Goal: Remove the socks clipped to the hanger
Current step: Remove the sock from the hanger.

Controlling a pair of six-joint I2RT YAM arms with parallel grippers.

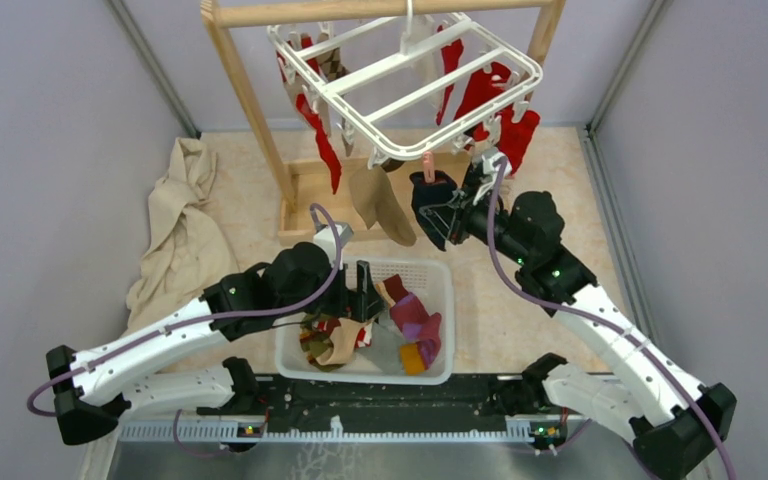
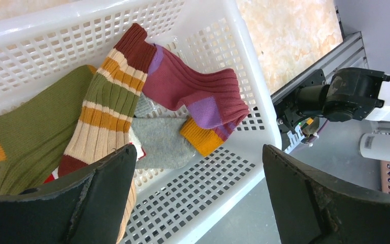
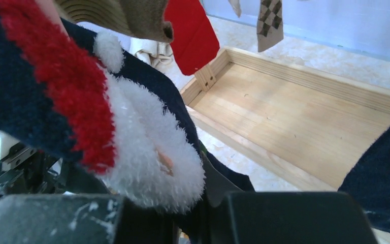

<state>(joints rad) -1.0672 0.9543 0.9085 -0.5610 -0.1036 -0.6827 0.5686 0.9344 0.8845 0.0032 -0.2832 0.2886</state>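
The white hanger (image 1: 410, 75) hangs from a wooden frame at the back, with red socks (image 1: 490, 100) and a tan sock (image 1: 380, 205) clipped under it. My right gripper (image 1: 452, 215) is shut on a navy sock (image 1: 430, 205) that hangs from a pink clip at the hanger's near edge. In the right wrist view this sock (image 3: 25, 91) shows red and fluffy white trim, pinched between my fingers (image 3: 203, 216). My left gripper (image 1: 365, 290) is open and empty over the white basket (image 1: 360, 378); in its wrist view (image 2: 198, 173) the wide jaws frame the loose socks (image 2: 198, 91).
The wooden frame's base (image 3: 294, 117) lies on the floor under the hanger. A beige cloth (image 1: 180, 230) is heaped at the left wall. The basket wall (image 2: 254, 76) holds a striped olive sock (image 2: 104, 107) and a grey one (image 2: 157, 142). Grey walls close both sides.
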